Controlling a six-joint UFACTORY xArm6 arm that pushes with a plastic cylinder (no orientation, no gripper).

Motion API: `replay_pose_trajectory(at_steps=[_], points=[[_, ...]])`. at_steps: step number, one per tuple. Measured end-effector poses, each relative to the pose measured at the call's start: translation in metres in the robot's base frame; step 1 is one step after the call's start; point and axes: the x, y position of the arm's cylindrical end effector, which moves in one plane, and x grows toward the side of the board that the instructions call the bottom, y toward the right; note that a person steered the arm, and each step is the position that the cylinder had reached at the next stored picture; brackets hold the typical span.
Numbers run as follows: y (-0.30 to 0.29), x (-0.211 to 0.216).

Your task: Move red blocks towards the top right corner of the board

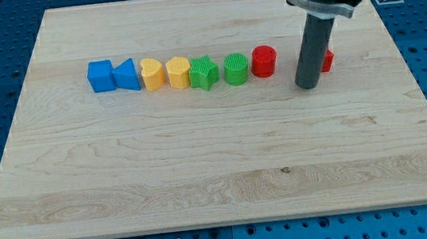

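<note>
A red cylinder block (264,62) stands at the right end of a row of blocks in the upper middle of the board. A second red block (327,61) sits to its right, mostly hidden behind my rod, so its shape cannot be made out. My tip (308,86) rests on the board just left of and slightly below that hidden red block, apparently touching it. The red cylinder is about 50 pixels left of my tip.
The row runs leftward from the red cylinder: a green cylinder (236,68), a green star (204,73), two yellow blocks (178,72) (151,73), a blue triangle (126,74) and a blue cube (100,76). The wooden board (203,176) lies on a blue perforated table.
</note>
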Motion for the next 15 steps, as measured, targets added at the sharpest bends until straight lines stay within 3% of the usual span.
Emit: replay_pose_trajectory(at_steps=[1, 2, 3, 4, 5, 7, 8, 10, 11, 12, 14, 15], points=[[0.045, -0.023], [0.081, -0.08], [0.077, -0.068], [0.055, -0.012], [0.015, 0.002], [0.017, -0.108], [0.019, -0.122], [-0.023, -0.042], [-0.053, -0.022], [-0.086, -0.021], [-0.077, -0.09], [-0.076, -0.091]])
